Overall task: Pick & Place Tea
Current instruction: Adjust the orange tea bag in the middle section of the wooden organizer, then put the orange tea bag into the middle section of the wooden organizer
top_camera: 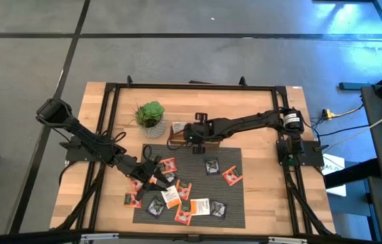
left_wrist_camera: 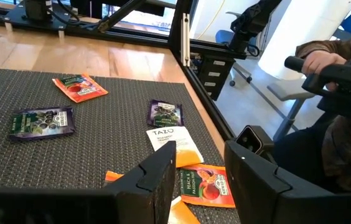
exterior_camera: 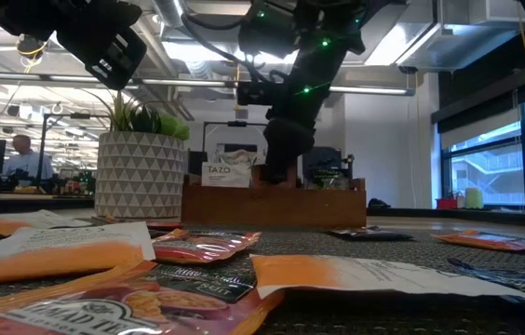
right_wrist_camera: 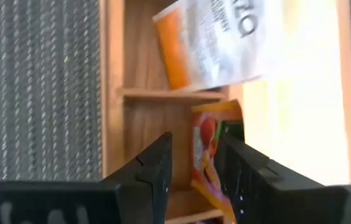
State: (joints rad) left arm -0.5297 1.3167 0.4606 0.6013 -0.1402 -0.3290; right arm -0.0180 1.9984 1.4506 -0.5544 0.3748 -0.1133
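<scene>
My right gripper is part open over an orange tea bag in the wooden tray. I lower it slowly. My left gripper hangs open.

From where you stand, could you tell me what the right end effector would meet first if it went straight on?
Probably the orange sachet between its fingers, then the wooden tray floor; depth is unclear.

"TAZO" reads on the white sachet; "PEACH" on the orange sachet.
</scene>
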